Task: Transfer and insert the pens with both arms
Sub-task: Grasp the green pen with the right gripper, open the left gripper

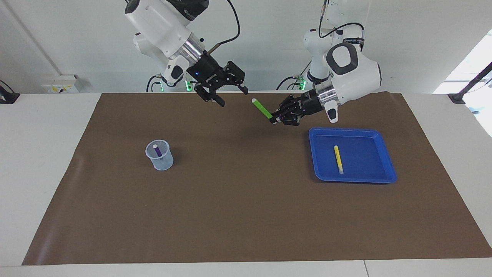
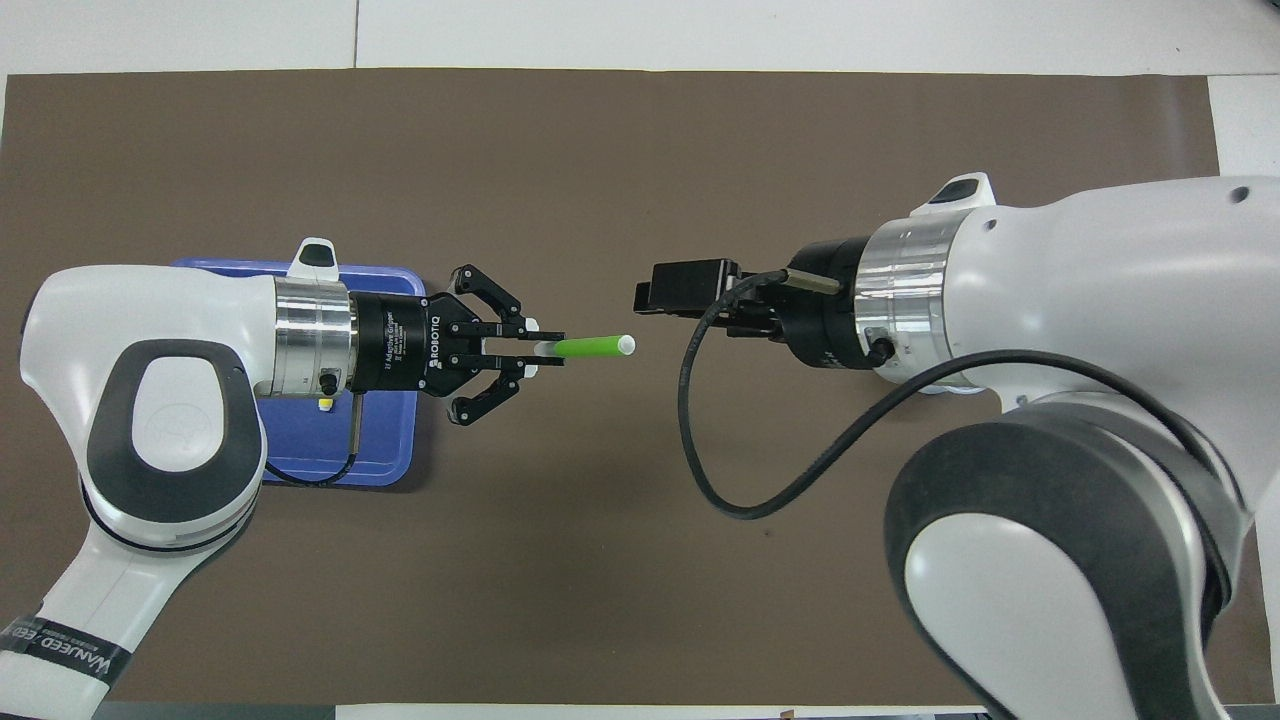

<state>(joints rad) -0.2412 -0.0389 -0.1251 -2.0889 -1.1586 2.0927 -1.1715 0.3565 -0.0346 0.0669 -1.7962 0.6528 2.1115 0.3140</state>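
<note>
Aloft, green pen (image 1: 262,108) clamped in left pincer (image 1: 273,119), right pincer (image 1: 231,94) spread nearby

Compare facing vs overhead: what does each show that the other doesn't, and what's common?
Facing only: the mesh cup toward the right arm's end with the purple pen standing in it, the full yellow pen lying in the blue tray, and the right gripper with its fingers spread.
Overhead only: the green pen points straight at the right gripper.
Both: left gripper shut on the green pen over the brown mat, the right gripper apart from the pen's tip.
</note>
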